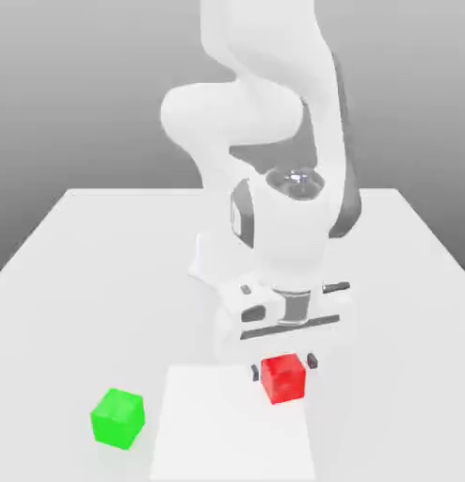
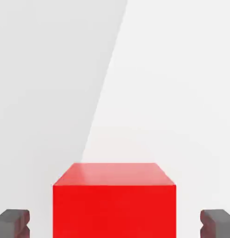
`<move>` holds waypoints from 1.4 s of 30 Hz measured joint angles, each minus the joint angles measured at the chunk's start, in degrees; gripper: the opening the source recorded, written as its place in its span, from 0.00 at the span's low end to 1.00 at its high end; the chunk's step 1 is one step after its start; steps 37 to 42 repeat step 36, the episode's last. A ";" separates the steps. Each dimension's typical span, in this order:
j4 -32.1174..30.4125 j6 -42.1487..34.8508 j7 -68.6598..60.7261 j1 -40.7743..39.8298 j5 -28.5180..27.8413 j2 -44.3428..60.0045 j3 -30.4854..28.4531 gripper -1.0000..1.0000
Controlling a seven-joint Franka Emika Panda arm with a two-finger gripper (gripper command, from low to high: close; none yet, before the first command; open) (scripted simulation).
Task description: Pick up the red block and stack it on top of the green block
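Two dark fingers of my end effector (image 1: 283, 361) stand spread either side of the glossy red cube (image 1: 283, 378) on the white counter (image 1: 104, 245), not yet pinching; lifting and stacking onto the green cube (image 1: 118, 417) remain.

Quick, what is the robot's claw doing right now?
The gripper is open, one finger on each side of the red block, not squeezing it yet.
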 joint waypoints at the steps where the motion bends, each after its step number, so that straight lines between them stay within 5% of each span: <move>1: 0.00 0.00 0.03 0.00 -0.03 0.00 0.01 0.00; 5: 0.05 0.29 0.21 0.01 -0.25 0.34 -0.05 0.00; 12: -1.75 -10.81 -2.48 -0.35 3.26 -12.56 1.25 0.00; 27: 11.77 -21.94 -33.43 -18.81 4.01 -10.05 -10.53 0.00; 33: 13.57 -14.41 -38.64 -21.05 7.13 -0.67 -9.34 0.00; 34: 13.63 -13.15 -38.99 -21.26 7.58 0.67 -9.05 1.00; 42: 13.63 -13.15 -38.99 -21.26 7.58 0.67 -9.05 1.00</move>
